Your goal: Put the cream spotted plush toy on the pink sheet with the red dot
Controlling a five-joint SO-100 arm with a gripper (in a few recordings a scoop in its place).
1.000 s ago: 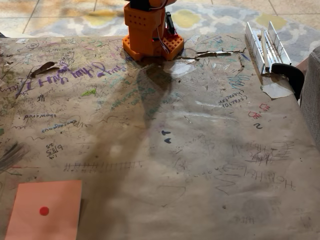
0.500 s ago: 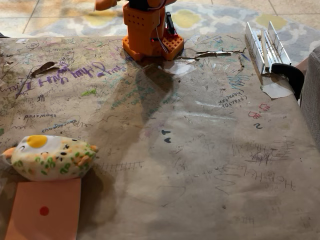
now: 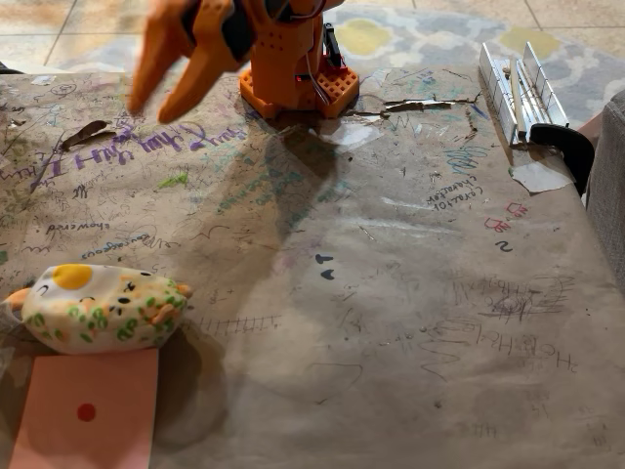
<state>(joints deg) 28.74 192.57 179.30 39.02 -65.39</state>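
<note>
The cream spotted plush toy (image 3: 98, 308) lies on its side at the left of the table, its lower edge touching the top edge of the pink sheet with the red dot (image 3: 88, 410) in the front left corner. High at the back left, my orange gripper (image 3: 154, 104) hangs in the air, blurred, its two fingers spread open and pointing down-left with nothing between them. It is well above and behind the plush.
The arm's orange base (image 3: 293, 68) stands at the back centre. A white ridged bar (image 3: 515, 88) and a black clamp (image 3: 566, 147) sit at the back right edge. Brown scribbled paper (image 3: 391, 293) covers the table.
The plush appeared at the left a second ago and has stayed put since. My gripper has swung down into view at the upper left.
</note>
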